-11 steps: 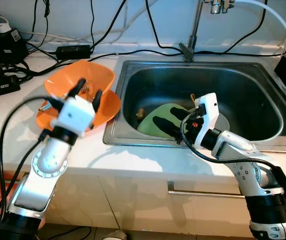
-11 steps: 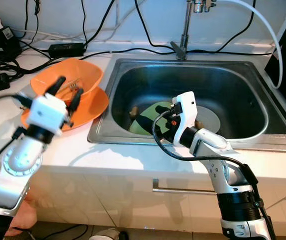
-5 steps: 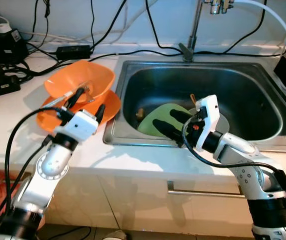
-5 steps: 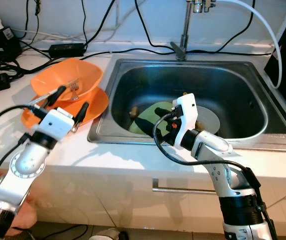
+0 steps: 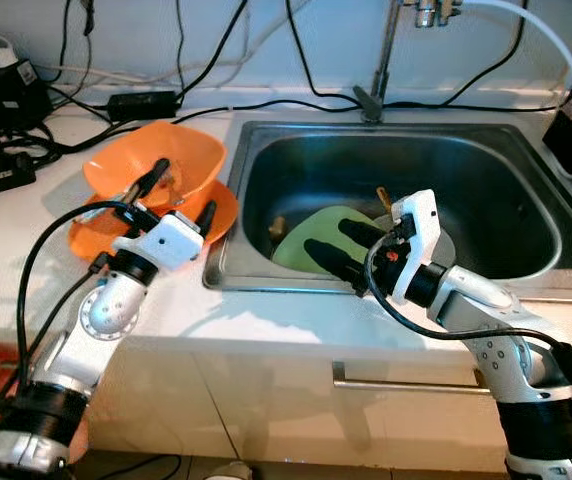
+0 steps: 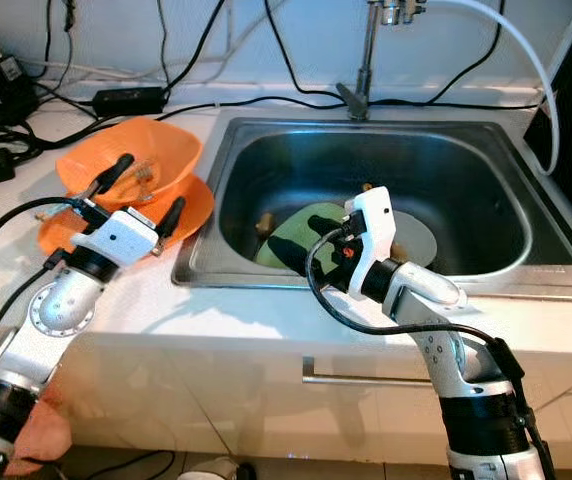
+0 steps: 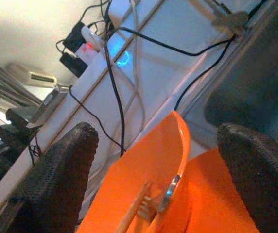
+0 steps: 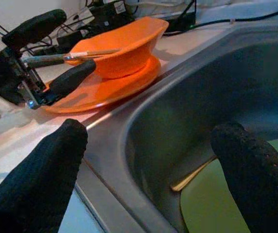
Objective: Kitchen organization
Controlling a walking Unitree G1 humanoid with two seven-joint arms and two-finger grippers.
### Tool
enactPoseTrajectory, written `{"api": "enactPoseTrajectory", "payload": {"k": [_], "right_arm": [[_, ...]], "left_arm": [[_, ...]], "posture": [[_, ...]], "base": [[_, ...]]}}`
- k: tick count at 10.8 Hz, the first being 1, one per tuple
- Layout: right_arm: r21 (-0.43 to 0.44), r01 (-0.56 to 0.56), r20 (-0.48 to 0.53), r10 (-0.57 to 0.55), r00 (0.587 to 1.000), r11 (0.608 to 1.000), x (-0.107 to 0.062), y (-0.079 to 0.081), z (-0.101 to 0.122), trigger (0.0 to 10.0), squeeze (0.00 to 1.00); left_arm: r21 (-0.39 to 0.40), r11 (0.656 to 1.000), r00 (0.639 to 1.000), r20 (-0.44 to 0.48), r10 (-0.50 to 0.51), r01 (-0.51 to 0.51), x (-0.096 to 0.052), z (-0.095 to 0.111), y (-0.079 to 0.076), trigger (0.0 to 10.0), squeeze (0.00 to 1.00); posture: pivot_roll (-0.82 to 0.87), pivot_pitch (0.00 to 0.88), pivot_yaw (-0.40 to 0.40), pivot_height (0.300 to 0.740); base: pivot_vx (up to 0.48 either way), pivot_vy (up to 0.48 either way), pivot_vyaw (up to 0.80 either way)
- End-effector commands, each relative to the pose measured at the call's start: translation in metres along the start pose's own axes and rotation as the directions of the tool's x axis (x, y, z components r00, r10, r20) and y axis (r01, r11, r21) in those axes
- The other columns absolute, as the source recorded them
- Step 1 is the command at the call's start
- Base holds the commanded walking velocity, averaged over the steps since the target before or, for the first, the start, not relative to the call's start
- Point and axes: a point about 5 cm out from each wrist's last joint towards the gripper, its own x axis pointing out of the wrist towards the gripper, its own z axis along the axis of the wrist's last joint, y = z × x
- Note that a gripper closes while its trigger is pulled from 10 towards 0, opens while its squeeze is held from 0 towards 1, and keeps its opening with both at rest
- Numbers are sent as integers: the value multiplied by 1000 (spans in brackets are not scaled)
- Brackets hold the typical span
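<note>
Left eye view is showing an orange bowl [image 5: 161,165] sitting on an orange plate [image 5: 221,210] on the white counter [image 5: 26,250], with chopsticks [image 8: 93,52] and a fork [image 7: 151,206] lying inside the bowl, while the left gripper [image 5: 179,198] is hovering just above the plate's near edge with its fingers spread apart and empty. Beside it, the steel sink [image 5: 486,165] is holding a green plate [image 5: 316,235] and a grey plate [image 6: 416,240], and the right gripper [image 5: 341,250] is reaching over the sink's front rim above the green plate, fingers parted and gripping nothing.
</note>
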Motion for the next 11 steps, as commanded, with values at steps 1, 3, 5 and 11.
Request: {"api": "enactPoseTrajectory", "payload": {"k": [1,3,5,11], "right_arm": [[4,-12,3,12,1000,1000,-1,3,1,10000,0],[5,-9,6,9,1000,1000,-1,4,1,10000,0],[7,-10,5,10,1000,1000,-1,5,1,10000,0],[6,0,4,0,1000,1000,-3,4,1,10000,0]], "left_arm": [[29,1000,1000,7,4,-5,3,-1,5,10000,1000],[52,998,1000,-7,-24,25,7,-8,5,10000,0],[65,997,999,-19,-34,36,9,-13,6,10000,0],[45,996,997,-16,-71,72,14,-20,6,0,0]], "posture": [[137,26,64,740],[134,30,67,740],[133,33,66,740],[123,36,66,740]], "base": [[0,0,0],[0,0,0],[0,0,0],[0,0,0]]}}
